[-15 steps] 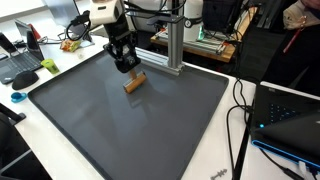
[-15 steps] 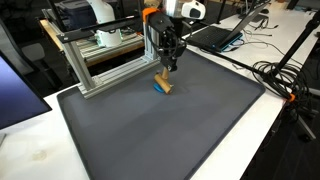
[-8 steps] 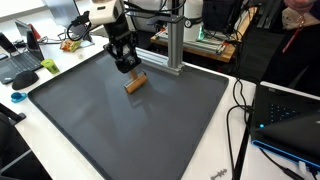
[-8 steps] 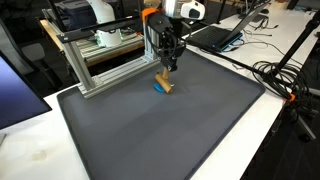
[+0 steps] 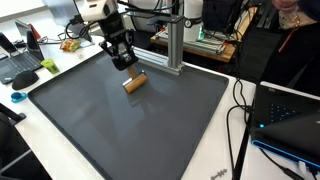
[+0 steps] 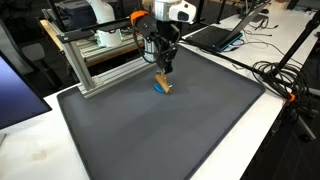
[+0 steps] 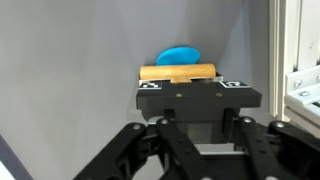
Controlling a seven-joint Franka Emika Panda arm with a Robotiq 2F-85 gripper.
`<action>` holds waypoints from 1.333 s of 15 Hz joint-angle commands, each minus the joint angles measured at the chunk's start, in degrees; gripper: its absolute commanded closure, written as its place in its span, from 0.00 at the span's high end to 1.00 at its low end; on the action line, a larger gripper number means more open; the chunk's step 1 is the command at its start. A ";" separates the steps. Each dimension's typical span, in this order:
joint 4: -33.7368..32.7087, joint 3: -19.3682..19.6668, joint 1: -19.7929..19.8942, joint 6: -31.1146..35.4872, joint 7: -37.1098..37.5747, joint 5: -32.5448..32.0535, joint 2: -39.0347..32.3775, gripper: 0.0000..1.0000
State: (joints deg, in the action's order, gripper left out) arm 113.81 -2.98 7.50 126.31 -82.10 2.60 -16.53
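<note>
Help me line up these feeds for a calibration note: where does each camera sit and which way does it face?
Exterior view: high beyond a mat corner, looking down at the gripper holding the wooden block.
Exterior view: high at another side, facing the aluminium frame; the arm shows.
Wrist view: behind the fingers, looking down past them.
All three show the block; the blue piece shows beside it in the last two.

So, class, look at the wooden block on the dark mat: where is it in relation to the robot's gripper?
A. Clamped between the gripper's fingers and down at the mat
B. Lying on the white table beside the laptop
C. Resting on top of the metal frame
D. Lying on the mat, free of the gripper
A. In both exterior views the wooden block is down at the mat, while the gripper holds it between its fingers.
</note>
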 commanded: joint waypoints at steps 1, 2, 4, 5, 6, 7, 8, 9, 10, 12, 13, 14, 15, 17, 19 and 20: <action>5.24 0.97 1.19 5.00 -4.00 1.18 -0.29 0.22; 5.82 1.13 1.43 5.66 -4.93 1.29 -0.03 0.22; 6.94 1.64 1.56 7.15 -5.80 1.00 0.50 0.22; 7.41 1.92 1.64 7.71 -6.29 0.74 0.84 0.22; 7.87 2.29 1.55 8.37 -6.31 0.11 1.11 0.22; 8.20 2.55 1.53 8.75 -6.43 -0.21 1.33 0.22; 8.50 2.75 1.47 9.05 -6.45 -0.53 1.51 0.22; 8.61 2.94 1.38 9.16 -6.45 -0.86 1.55 0.22; 8.75 3.18 1.21 9.39 -6.27 -1.44 1.60 0.22; 9.07 3.53 0.92 9.81 -5.96 -2.43 1.72 0.22; 9.14 3.65 0.85 9.80 -5.89 -2.74 1.76 0.22; 9.17 3.80 0.73 9.89 -5.59 -3.33 1.74 0.22; 9.14 3.86 0.69 9.81 -5.60 -3.52 1.74 0.22; 9.08 3.92 0.53 9.84 -5.41 -4.16 1.69 0.22; 9.05 3.99 0.34 9.89 -5.19 -4.96 1.61 0.22; 9.03 4.04 0.24 9.93 -5.01 -5.41 1.60 0.22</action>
State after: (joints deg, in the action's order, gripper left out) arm 119.98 -0.71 8.19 132.72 -87.30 1.67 -12.82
